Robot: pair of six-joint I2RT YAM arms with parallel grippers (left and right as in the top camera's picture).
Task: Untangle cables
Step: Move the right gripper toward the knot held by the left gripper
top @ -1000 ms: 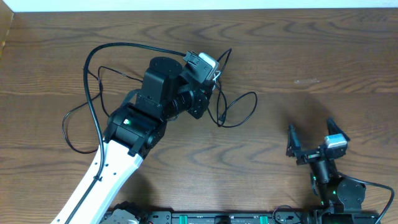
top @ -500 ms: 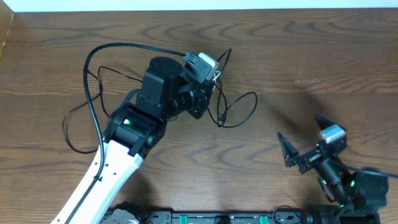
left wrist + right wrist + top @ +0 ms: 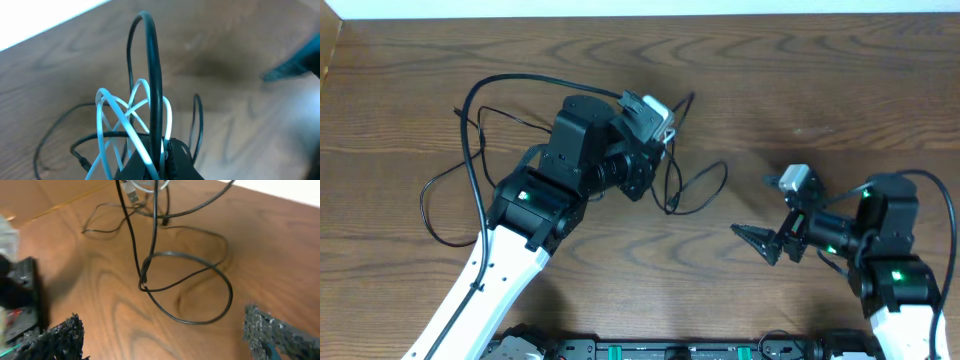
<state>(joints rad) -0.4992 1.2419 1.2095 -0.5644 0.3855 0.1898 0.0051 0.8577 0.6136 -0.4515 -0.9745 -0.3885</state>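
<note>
Left tool (image 3: 162, 157) clamped on short white cord (image 3: 107, 107) and thin black cord (image 3: 152, 75) at 11 o'clock; right tool (image 3: 165, 335) spread wide. Pulling up risks cinching the knot (image 3: 143, 282).

One counter (image 3: 840, 70) carries two black cables (image 3: 230, 292) and one white cable (image 3: 101, 95); two robot arms (image 3: 520, 205) reach over it.

The left arm (image 3: 510, 250) stretches forward, the left gripper (image 3: 162, 160) closed on the cables (image 3: 152, 85). The right arm (image 3: 890, 270) points leftward, the right gripper (image 3: 760, 210) wide open.
</note>
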